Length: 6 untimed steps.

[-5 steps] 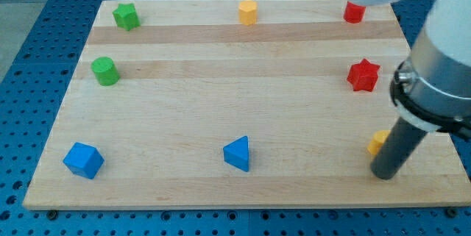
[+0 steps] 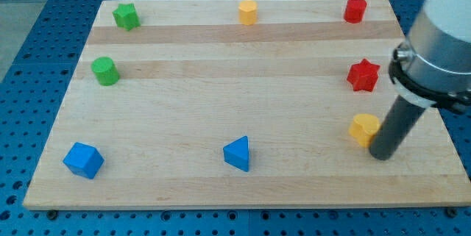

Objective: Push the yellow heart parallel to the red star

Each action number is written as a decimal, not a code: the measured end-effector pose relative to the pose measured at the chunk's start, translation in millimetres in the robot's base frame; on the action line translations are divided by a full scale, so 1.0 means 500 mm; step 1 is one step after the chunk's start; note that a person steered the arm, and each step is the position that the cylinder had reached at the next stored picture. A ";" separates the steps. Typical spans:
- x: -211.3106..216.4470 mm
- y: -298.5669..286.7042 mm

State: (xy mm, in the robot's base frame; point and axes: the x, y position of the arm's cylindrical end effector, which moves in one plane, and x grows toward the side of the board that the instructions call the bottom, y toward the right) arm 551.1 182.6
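The yellow heart (image 2: 363, 129) lies near the view's right edge of the wooden board, below the red star (image 2: 363, 75). My tip (image 2: 382, 154) rests on the board just right of and slightly below the yellow heart, touching or almost touching its right side. The rod rises from the tip to the upper right and hides the board's right edge there.
A red cylinder (image 2: 355, 9) and a yellow hexagon block (image 2: 248, 12) sit along the top edge, a green star (image 2: 126, 16) at top left, a green cylinder (image 2: 105, 70) at left, a blue cube (image 2: 82, 160) at bottom left, a blue triangle (image 2: 238, 154) at bottom centre.
My tip has moved up and slightly left, and the yellow heart has slid left and up with it, now more fully in view and closer to the red star.
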 end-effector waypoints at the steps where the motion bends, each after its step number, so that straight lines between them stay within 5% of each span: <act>1: -0.016 0.005; 3: -0.097 -0.006; 6: -0.196 -0.209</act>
